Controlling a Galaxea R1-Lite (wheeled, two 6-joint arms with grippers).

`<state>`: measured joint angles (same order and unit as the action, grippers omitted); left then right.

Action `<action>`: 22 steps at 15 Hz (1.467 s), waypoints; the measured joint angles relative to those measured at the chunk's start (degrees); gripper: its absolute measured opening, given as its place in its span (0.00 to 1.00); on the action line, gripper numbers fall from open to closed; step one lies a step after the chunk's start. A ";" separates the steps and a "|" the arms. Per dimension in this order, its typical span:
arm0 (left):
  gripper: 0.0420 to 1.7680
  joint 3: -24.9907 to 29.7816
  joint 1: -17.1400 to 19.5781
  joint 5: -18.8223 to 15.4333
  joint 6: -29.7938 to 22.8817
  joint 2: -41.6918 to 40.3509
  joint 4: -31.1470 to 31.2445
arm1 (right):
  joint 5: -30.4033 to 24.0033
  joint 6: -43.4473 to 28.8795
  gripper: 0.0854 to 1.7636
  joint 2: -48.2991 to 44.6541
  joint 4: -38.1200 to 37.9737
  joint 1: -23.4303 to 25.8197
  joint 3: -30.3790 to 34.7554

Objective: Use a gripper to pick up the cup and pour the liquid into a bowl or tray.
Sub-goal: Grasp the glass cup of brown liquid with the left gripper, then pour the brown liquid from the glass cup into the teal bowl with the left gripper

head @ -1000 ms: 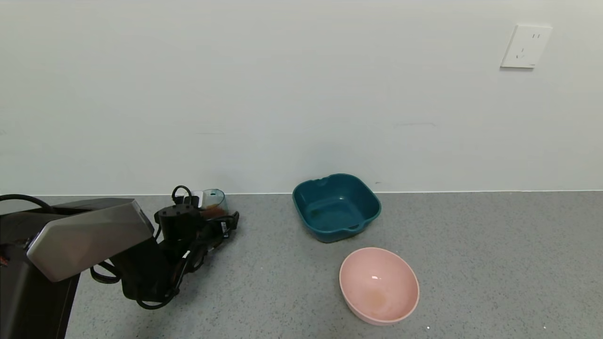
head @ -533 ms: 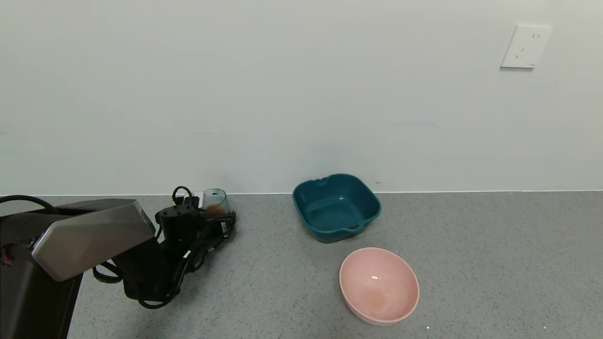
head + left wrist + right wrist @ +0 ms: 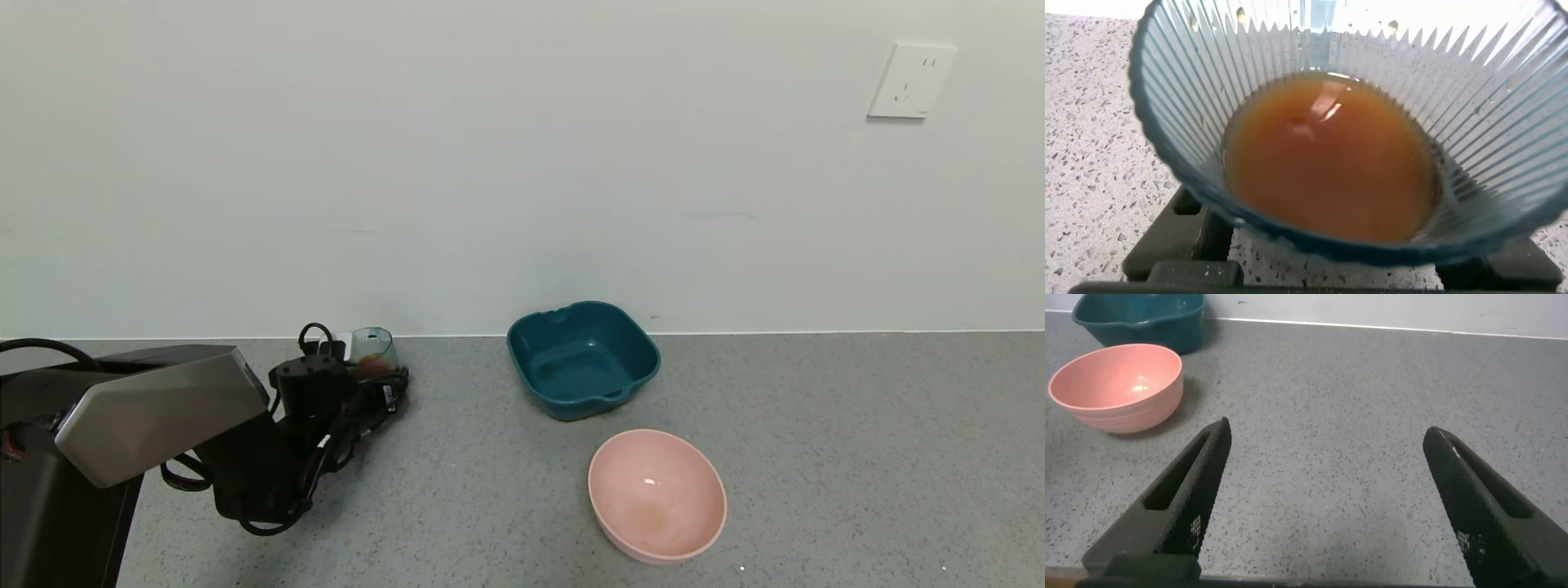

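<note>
The ribbed pale blue-green cup (image 3: 373,349) stands on the grey counter near the wall at the left, holding reddish-brown liquid (image 3: 369,362). My left gripper (image 3: 380,377) is round the cup's lower part, with its fingers against both sides. In the left wrist view the cup (image 3: 1192,122) fills the picture, with the liquid (image 3: 1327,159) in its bottom and my left gripper (image 3: 1347,265) under it. The dark teal dish (image 3: 583,358) sits to the right by the wall and looks empty. My right gripper (image 3: 1327,433) is open over bare counter and is out of the head view.
A round pink bowl (image 3: 656,495) sits in front of the teal dish; it also shows in the right wrist view (image 3: 1117,385), with the teal dish (image 3: 1143,320) behind it. The white wall runs close behind the cup and dish. A wall socket (image 3: 911,80) is at upper right.
My left gripper's right-hand finger has moved in a little toward the cup since a second ago. Nothing has moved in the last half second.
</note>
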<state>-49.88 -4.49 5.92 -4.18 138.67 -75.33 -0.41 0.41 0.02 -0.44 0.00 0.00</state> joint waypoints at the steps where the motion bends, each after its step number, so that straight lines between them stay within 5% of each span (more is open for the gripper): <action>1: 0.74 0.05 0.00 -0.02 0.00 -0.02 0.02 | 0.00 0.00 0.97 0.00 0.00 0.00 0.00; 9: 0.74 -0.48 0.09 0.02 0.52 -0.90 2.04 | 0.00 0.00 0.97 0.00 0.00 0.00 0.00; 22: 0.74 -2.79 -3.00 0.79 2.97 -8.40 14.45 | 0.00 0.00 0.97 0.00 0.00 0.00 0.00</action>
<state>-52.68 -7.49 6.72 -1.21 130.27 -60.88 -0.41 0.41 0.02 -0.44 0.00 0.00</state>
